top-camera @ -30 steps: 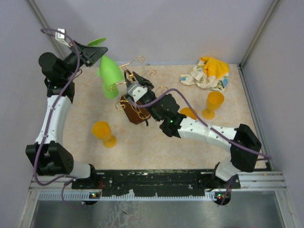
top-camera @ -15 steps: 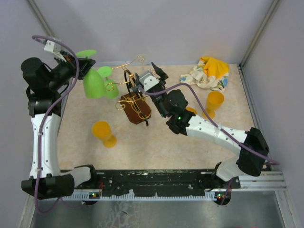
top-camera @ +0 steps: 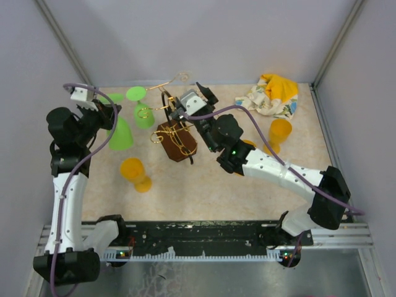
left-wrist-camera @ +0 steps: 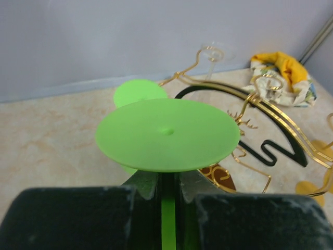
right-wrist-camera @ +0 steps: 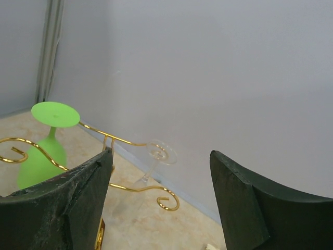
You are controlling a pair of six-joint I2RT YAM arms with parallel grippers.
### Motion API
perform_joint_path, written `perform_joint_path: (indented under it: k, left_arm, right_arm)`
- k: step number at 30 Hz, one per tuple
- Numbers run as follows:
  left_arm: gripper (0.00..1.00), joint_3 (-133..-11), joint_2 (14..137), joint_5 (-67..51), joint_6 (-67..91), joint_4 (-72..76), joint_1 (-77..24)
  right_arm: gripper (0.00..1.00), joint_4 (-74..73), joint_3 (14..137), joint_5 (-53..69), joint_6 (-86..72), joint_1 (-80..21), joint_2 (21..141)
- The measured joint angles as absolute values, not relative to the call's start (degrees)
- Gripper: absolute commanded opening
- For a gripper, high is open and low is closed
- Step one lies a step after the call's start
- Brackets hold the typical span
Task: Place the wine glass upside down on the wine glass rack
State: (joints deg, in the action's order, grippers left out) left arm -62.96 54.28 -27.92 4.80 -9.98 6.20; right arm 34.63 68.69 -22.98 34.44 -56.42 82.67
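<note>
In the top view, the left gripper (top-camera: 106,119) is clamped on the stem of the green wine glass (top-camera: 121,135). The glass is held inverted, left of the wine glass rack (top-camera: 176,141) and clear of it. A second green glass (top-camera: 143,115) hangs inverted from the rack's gold arms, and the right gripper (top-camera: 198,97) hovers at the rack's far side.

In the left wrist view, the held glass's round foot fills the centre, with its stem pinched between the dark fingers (left-wrist-camera: 67,219).

In the right wrist view, the fingers are spread wide with nothing between them. A clear glass (right-wrist-camera: 156,156) hangs among the curled tips.
</note>
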Motion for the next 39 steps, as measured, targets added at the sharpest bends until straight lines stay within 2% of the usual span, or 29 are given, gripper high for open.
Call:
perform_joint_path:
  k: [6, 17, 39]
  left_arm:
    - [0.0, -52.8, 52.1, -26.3, 4.5, -0.9, 6.2]
    - [0.0, -41.7, 48.1, -26.6, 4.7, 16.4, 6.2]
    - [0.0, -24.8, 54.8, -30.7, 10.3, 47.9, 4.9]
  right_arm:
    - [0.76, 34.8, 68.3, -23.0, 34.4, -56.3, 82.6]
    - [0.77, 35.6, 64.5, -22.9, 34.4, -55.7, 82.2]
    - [0.78, 37.6, 60.4, -22.4, 34.4, -55.3, 78.1]
